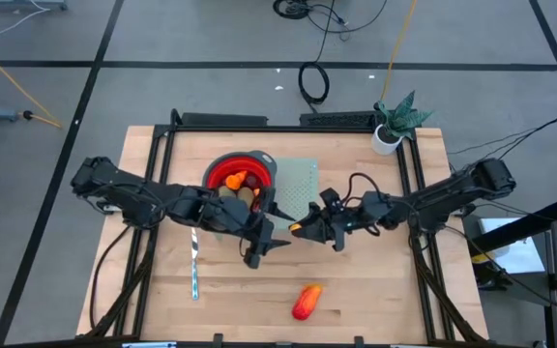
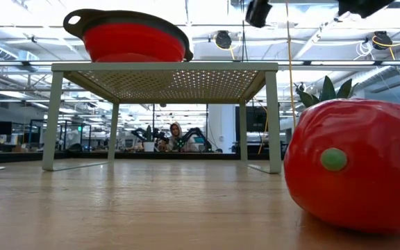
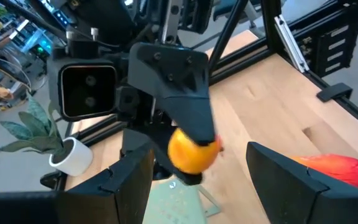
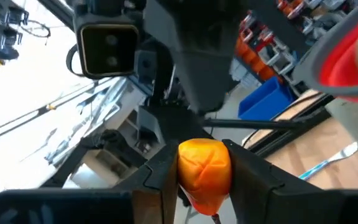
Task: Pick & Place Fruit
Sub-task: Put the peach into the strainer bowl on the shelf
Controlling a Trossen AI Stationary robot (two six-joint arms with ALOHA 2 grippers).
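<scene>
Above the table (image 1: 375, 290), the right tool (image 1: 296, 230) grips an orange fruit (image 4: 204, 169).

– Where are your 2 arms?
– Both reach in over the table's middle, tips facing each other. Your right gripper (image 1: 303, 228) is clamped on a small orange fruit (image 4: 204, 167).
– And the left gripper (image 1: 277, 246)?
– Fingers (image 3: 291, 180) spread wide, holding nothing, just beside the right's tip.

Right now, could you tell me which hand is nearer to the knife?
Left. The left hand hangs open just right of the knife; the right hand, gripping an orange fruit, is farther right.
</scene>
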